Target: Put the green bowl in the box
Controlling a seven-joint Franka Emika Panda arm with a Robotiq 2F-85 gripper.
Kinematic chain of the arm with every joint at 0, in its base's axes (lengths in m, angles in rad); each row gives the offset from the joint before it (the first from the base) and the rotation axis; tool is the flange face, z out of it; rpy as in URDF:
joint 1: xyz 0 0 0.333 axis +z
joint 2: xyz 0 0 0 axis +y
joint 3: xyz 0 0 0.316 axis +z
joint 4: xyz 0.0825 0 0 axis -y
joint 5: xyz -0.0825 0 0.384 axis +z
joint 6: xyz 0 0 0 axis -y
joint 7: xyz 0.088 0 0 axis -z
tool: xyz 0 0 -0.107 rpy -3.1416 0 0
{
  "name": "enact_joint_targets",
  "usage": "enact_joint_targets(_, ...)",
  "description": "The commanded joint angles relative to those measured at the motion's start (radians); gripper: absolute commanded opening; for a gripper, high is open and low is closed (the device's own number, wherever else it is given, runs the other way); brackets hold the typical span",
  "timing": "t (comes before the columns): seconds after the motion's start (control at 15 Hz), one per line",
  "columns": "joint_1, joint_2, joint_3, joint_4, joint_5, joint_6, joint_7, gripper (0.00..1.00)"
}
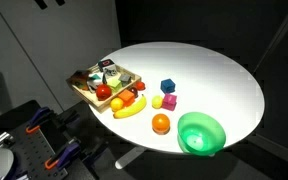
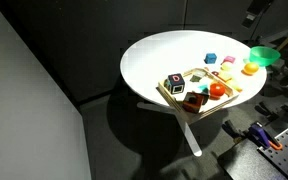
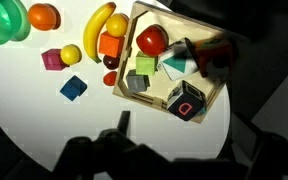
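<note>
The hand (image 3: 121, 150) shows only as a dark shape low in the wrist view. Its fingers stand apart, with nothing between them and nothing touched. It hangs over the worktop (image 1: 219, 70), clear of every toy.

Over to the green bowl (image 1: 201, 133): it sits upright right at the rim of the round white worktop in an exterior view, mouth up, bright and glossy. It looks empty and is far bigger than the toys around it. An orange (image 1: 161, 123) lies just beside it. In the wrist view the green bowl (image 3: 2, 20) is tucked into the top corner, partly cut off by the frame.

The box (image 1: 84, 93), pale wood with low walls, sits at another part of the rim, well apart from the bowl. It is crowded: a red fruit (image 3: 151, 39), a black cube (image 3: 187, 101) and several other blocks lie inside. A banana (image 1: 131, 107) lies just outside its wall, and a blue cube (image 1: 168, 86) sits further in on the worktop.

As for room, toys are scattered between bowl and box. Beyond them, a wide stretch of white worktop lies bare in both exterior views. Both bowl and box hug the edge, with the dark floor beyond.
</note>
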Motion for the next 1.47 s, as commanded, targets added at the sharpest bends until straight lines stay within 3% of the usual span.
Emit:
enact_joint_targets(0.0, 0.013, 0.002, -0.011, 0.003, -0.010, -0.003, 0.008, 1.00)
enact_joint_targets(0.47, 0.002, 0.013, -0.022, 0.016, -0.009, -0.005, 0.012, 1.00)
enact_joint_targets(0.8, -0.016, 0.040, -0.071, 0.044, 0.007, -0.010, 0.005, 1.00)
enact_joint_targets(1.4, -0.118, 0.137, -0.147, 0.095, 0.018, -0.008, 0.083, 1.00)
